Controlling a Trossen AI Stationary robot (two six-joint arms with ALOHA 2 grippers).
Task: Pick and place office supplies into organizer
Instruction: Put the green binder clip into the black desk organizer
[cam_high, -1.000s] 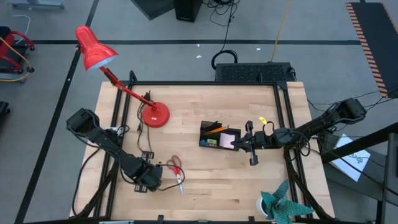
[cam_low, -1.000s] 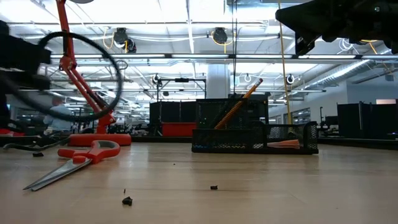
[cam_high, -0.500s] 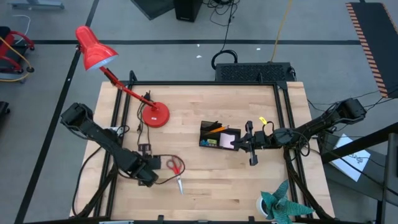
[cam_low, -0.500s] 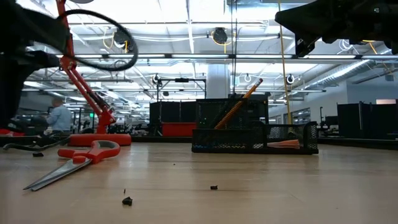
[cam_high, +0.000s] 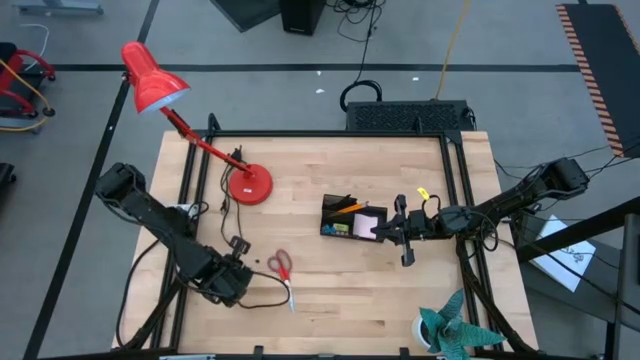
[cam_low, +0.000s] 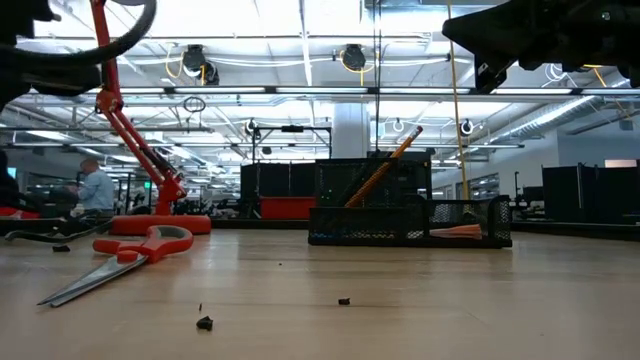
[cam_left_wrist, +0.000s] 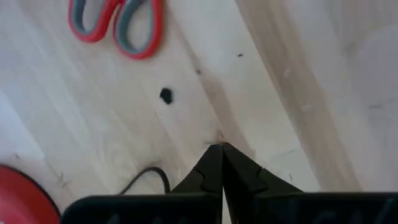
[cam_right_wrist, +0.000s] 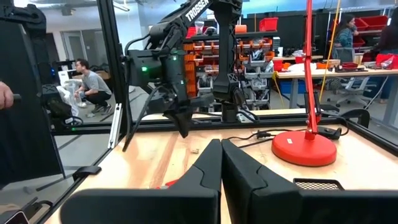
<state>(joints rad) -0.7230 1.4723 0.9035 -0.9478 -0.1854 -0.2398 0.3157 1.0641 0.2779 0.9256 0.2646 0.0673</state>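
- Left hand: fingers pressed together, holding nothing; positioned above the bare wood of the counter near its front-left part, just beside the scissors.
- Scissors: lying flat on the counter, red handles toward the lamp base, blades pointing toward the front edge; free of either hand.
- Right hand: fingers closed and empty; held above the counter just to the right of the organizer.
- Organizer: black mesh tray near the counter's centre, with an orange pencil leaning upright in its taller compartment and a pale note pad in it.
- Red desk lamp: base standing behind the scissors.
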